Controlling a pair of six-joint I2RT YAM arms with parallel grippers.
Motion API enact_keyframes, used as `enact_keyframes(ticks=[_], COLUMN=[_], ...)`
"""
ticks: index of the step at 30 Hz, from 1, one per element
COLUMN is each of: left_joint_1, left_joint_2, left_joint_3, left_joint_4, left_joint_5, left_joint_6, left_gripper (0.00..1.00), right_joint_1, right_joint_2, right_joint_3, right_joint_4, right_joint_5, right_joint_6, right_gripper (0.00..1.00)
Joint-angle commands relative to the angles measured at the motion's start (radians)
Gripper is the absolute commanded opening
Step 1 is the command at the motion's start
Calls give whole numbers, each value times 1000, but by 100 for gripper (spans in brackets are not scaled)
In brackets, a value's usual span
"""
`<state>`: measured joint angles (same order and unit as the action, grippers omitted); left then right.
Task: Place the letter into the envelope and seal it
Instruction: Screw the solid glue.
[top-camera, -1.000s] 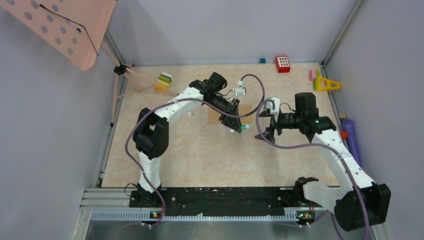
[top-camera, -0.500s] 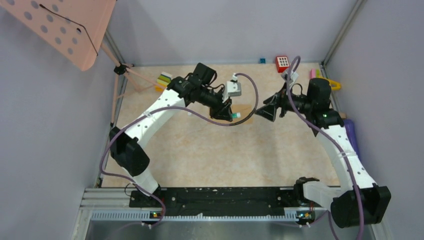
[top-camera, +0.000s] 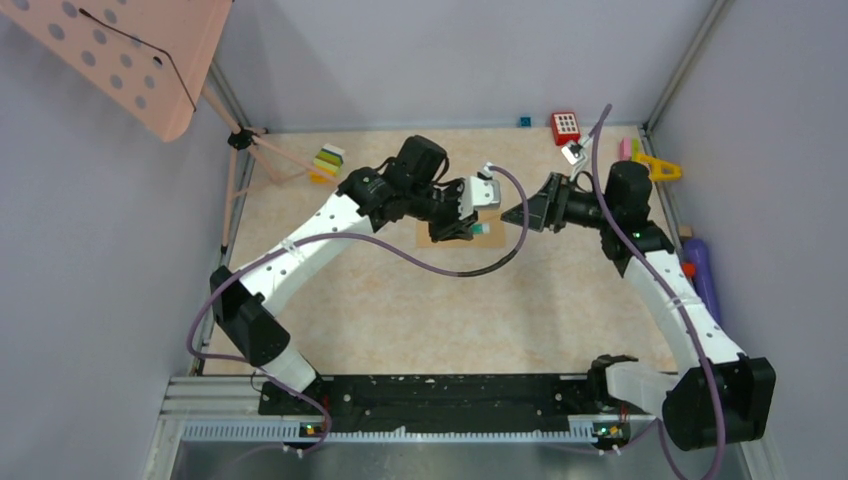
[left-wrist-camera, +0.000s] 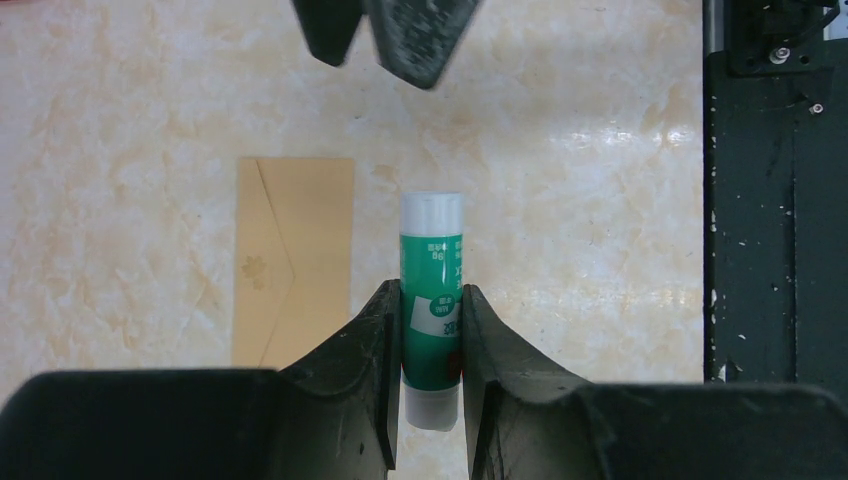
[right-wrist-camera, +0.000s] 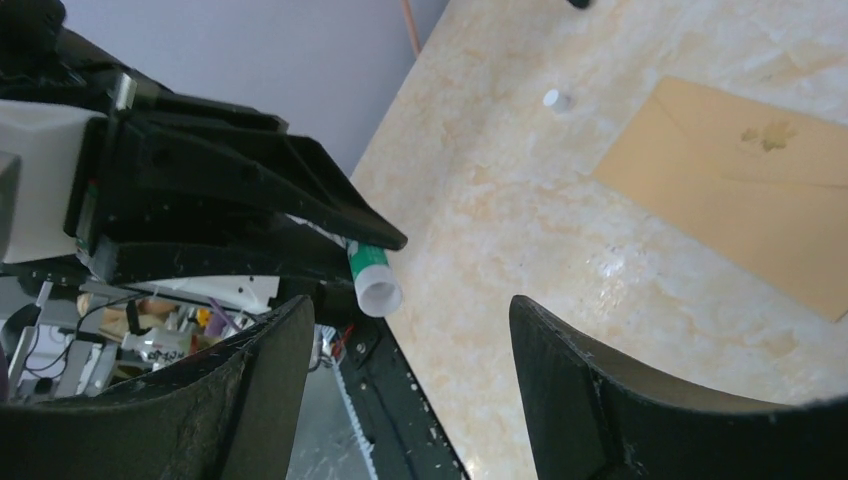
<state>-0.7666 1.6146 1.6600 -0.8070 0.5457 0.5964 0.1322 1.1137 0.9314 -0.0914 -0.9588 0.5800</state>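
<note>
A green glue stick (left-wrist-camera: 432, 270) with a white cap is clamped between my left gripper's (left-wrist-camera: 430, 300) jaws, held level above the table. The tan envelope (left-wrist-camera: 295, 260) lies flat below it, its pointed flap folded down; in the top view much of the envelope (top-camera: 428, 234) shows around the left gripper's fingers. My right gripper (right-wrist-camera: 410, 305) is open and faces the stick's white cap (right-wrist-camera: 378, 293), which sits just ahead of its left finger without touching. In the top view the right gripper (top-camera: 522, 213) is a short gap from the stick. The letter is out of view.
A small white round piece (right-wrist-camera: 555, 99) lies on the table near the envelope (right-wrist-camera: 740, 180). A red block (top-camera: 565, 127), a yellow triangle (top-camera: 655, 168) and a purple object (top-camera: 700, 270) sit at the back right. A pink perforated stand (top-camera: 130, 60) and coloured blocks (top-camera: 328, 160) are at the left.
The left arm has swung the glue stick up and towards the right arm. The right gripper has risen, turned to face the stick's cap, and its jaws have narrowed somewhat.
</note>
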Motion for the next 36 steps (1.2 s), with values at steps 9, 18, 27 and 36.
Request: enact_keyframes(ticks=[9, 18, 27, 36], left_joint_1=[0, -2, -4, -5], left_joint_2=[20, 33, 36, 33], left_joint_3=[24, 44, 52, 47], left_joint_4=[45, 39, 34, 32], left_joint_5=[15, 36, 48, 53], left_joint_6=[-31, -44, -51, -50], left_gripper=[7, 7, 6, 6], right_joint_1=[84, 106, 127, 146], right_joint_2=[-4, 19, 39, 40], right_joint_3=[-53, -78, -83, -74], right_joint_4=[131, 161, 176, 158], right_joint_5=[-25, -6, -27, -35], right_joint_6=[78, 75, 74, 41], right_gripper=[69, 65, 56, 28])
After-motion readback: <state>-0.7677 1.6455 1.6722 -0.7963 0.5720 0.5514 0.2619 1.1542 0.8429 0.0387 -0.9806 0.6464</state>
